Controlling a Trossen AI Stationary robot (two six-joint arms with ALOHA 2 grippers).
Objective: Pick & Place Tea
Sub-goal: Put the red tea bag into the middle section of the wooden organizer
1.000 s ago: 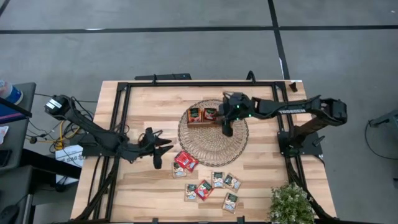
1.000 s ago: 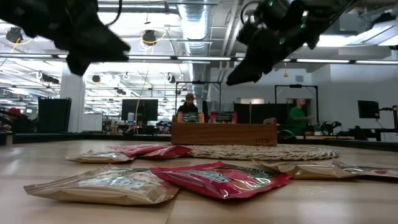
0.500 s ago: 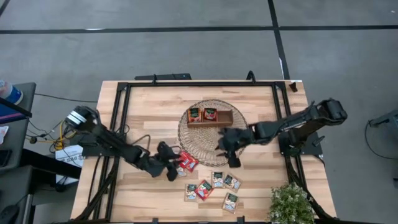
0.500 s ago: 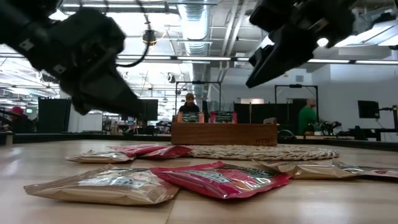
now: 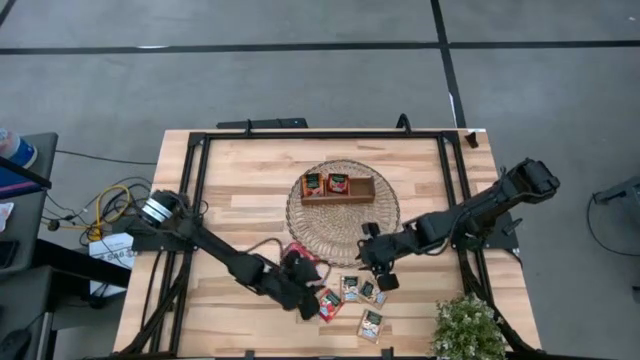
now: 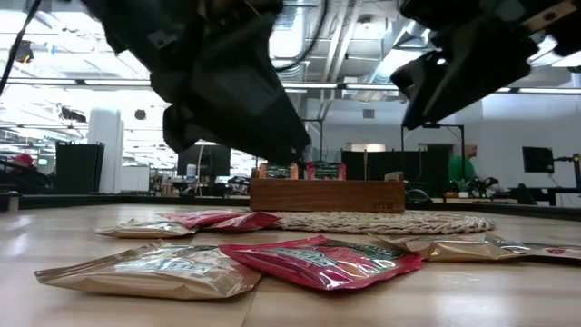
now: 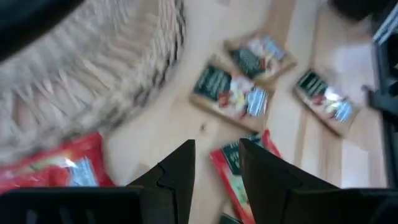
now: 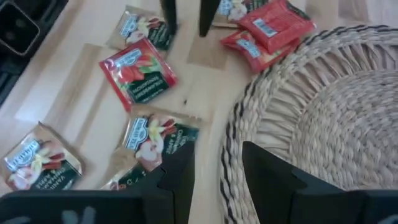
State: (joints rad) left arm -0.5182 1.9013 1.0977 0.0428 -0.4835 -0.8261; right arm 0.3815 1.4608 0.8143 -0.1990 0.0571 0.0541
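Scene: Two dark arms reach over a wooden counter (image 5: pixel 250 170) toward loose tea sachets (image 5: pixel 350 288) lying beside the round wicker mat (image 5: pixel 343 220); two more sachets stand in the wooden tray (image 5: pixel 338 188) on the mat.

Left pincer (image 7: pixel 216 163): low over the near end of the scatter, fingers parted by a narrow gap, nothing between them.

Right pincer (image 8: pixel 217 163): at the mat's edge above the sachets, fingers likewise apart and empty.

Key relation: a red sachet (image 7: pixel 239 180) lies just ahead of and below the left pincer's tips, its long side running roughly along the line of the fingers; a pale sachet (image 8: pixel 163 138) sits directly in front of the right pincer. Each arm is close to its own target, so either could drop first.

Hard to see: from the table-level camera both pincers block the view behind them; from overhead the left pincer covers part of the pile, so the sachet count is uncertain. Labels are unreadable.
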